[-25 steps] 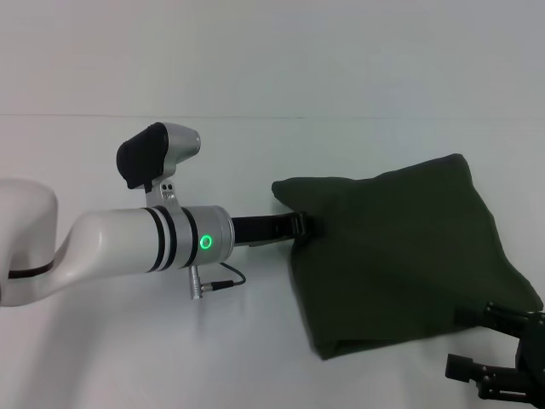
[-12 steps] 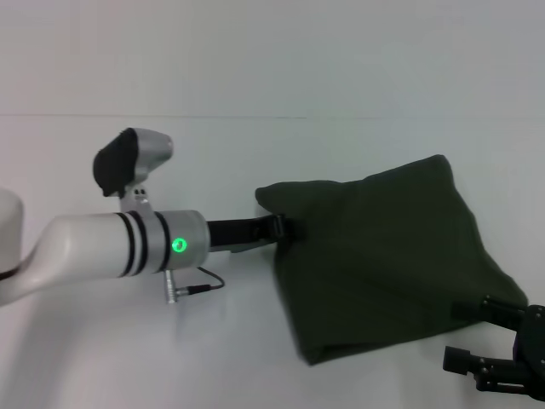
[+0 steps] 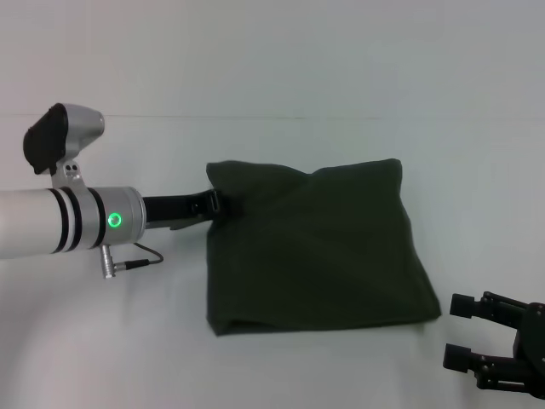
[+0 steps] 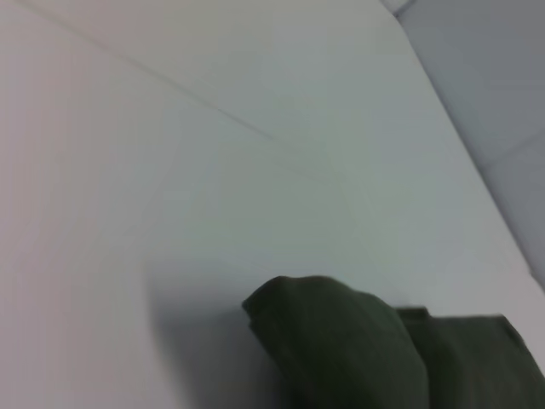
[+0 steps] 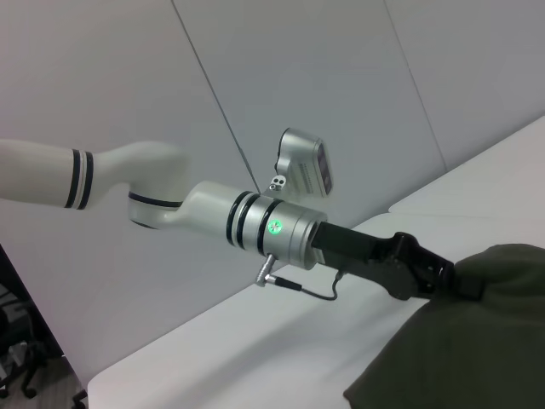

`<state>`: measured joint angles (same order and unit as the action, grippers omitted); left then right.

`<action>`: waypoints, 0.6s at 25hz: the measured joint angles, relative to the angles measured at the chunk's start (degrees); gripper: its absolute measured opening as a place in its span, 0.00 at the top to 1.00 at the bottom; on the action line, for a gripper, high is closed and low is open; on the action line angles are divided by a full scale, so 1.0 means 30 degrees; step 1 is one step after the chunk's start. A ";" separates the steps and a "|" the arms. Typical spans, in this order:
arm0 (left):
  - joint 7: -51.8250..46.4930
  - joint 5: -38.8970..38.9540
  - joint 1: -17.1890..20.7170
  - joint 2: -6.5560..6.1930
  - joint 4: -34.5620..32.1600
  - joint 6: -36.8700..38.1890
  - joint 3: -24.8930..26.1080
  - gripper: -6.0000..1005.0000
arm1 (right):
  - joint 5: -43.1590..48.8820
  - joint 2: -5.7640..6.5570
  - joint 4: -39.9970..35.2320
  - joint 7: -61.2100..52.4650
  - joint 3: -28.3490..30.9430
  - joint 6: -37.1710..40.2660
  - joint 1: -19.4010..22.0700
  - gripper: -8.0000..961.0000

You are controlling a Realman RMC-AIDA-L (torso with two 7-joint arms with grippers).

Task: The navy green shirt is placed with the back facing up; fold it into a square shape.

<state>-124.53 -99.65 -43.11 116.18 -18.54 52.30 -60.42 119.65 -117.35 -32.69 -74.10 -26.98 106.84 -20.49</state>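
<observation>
The navy green shirt (image 3: 315, 247) lies folded into a rough square on the white table (image 3: 281, 366). My left gripper (image 3: 217, 203) reaches in from the left and is shut on the shirt's upper left edge. The right wrist view shows the left gripper (image 5: 443, 277) pinching the shirt (image 5: 477, 341) at that same edge. A bunched fold of the shirt (image 4: 358, 358) shows at the lower right of the left wrist view. At the table's front right, my right gripper (image 3: 460, 332) is open and holds nothing. It is apart from the shirt's lower right corner.
A thin cable (image 3: 140, 260) hangs from the left wrist just above the table. A thin seam in the table runs across the back, with more table top behind it.
My left gripper has moved left, dragging the shirt leftward across the table. The shirt's lower right corner has come away from the right gripper, which stayed low at the front right.
</observation>
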 joint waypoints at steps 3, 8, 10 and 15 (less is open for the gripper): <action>0.0067 -0.0316 0.0006 0.0261 -0.0536 -0.1494 -0.0003 0.91 | -0.0024 -0.0091 0.0000 0.0002 0.0006 -0.0001 -0.0035 0.04; 0.0684 -0.0355 0.0087 0.0776 -0.1077 -0.2140 -0.0005 0.90 | -0.0023 -0.0143 0.0000 -0.0048 0.0006 -0.0001 -0.0094 0.04; 0.0717 -0.0347 0.0184 0.0857 -0.1209 -0.2248 0.0024 0.90 | -0.0021 -0.0143 0.0001 -0.0053 0.0004 -0.0001 -0.0097 0.04; 0.0866 -0.0328 0.0987 0.1349 -0.2397 -0.2378 0.0034 0.90 | -0.0028 -0.0139 0.0000 -0.0059 -0.0001 0.0000 -0.0152 0.04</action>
<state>-121.93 -100.64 -40.15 120.22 -25.74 45.16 -60.32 119.57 -117.77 -32.69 -74.28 -26.98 106.84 -20.94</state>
